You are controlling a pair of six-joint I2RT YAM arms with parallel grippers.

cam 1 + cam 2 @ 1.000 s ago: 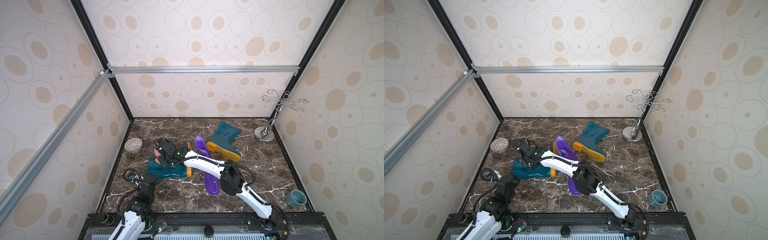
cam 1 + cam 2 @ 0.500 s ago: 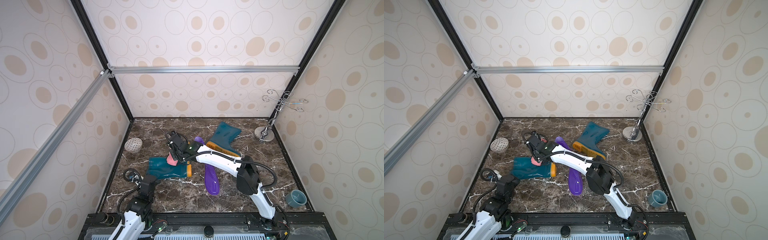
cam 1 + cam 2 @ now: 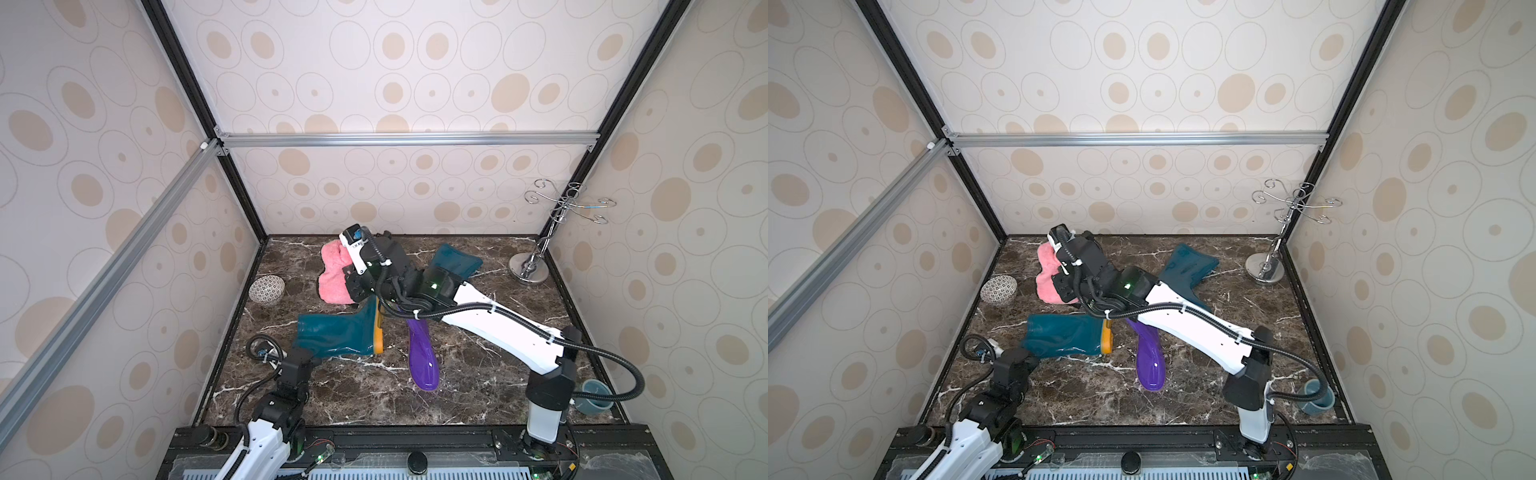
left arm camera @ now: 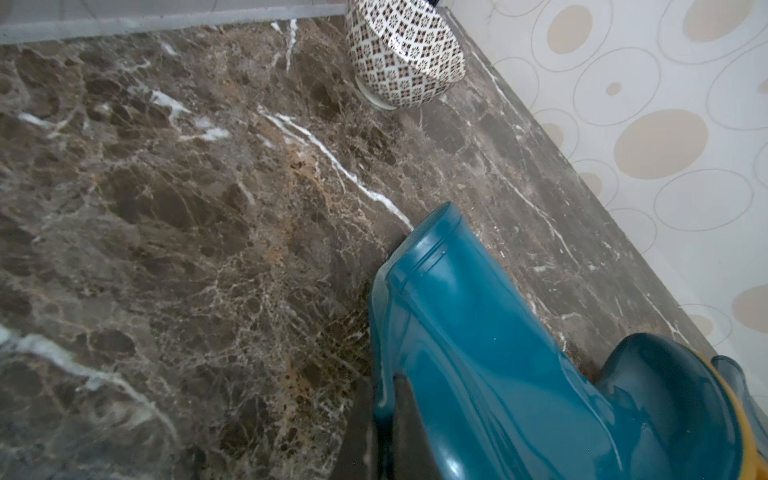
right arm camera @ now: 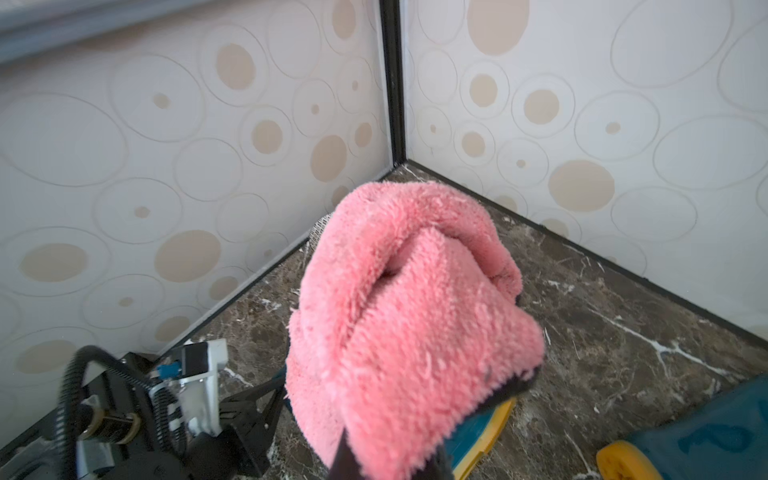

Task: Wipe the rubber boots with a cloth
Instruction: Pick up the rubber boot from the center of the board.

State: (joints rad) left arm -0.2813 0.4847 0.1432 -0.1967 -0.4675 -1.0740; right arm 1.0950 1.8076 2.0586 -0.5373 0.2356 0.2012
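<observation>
A dark teal rubber boot [image 3: 336, 334] [image 3: 1063, 334] lies on its side on the marble floor, yellow sole toward the middle. My left gripper [image 3: 308, 356] [image 4: 384, 415] is shut on the rim of this boot's shaft [image 4: 498, 353]. A purple boot [image 3: 420, 353] lies to its right. Partly under my right arm, a second teal boot [image 3: 455, 259] rests at the back. My right gripper [image 5: 388, 457] is shut on the fluffy pink cloth [image 3: 332, 274] [image 5: 407, 299]. The cloth hangs bunched in the air near the back left corner, clear of the boots.
A patterned bowl [image 3: 267, 289] [image 4: 405, 54] sits by the left wall. A chrome mug stand [image 3: 528, 266] is in the back right corner. A blue cup [image 3: 594, 397] stands at the front right. My right arm spans the floor's middle.
My right gripper has lifted the cloth off the near teal boot and carried it up toward the back left corner. The left arm and the boots have stayed put.
</observation>
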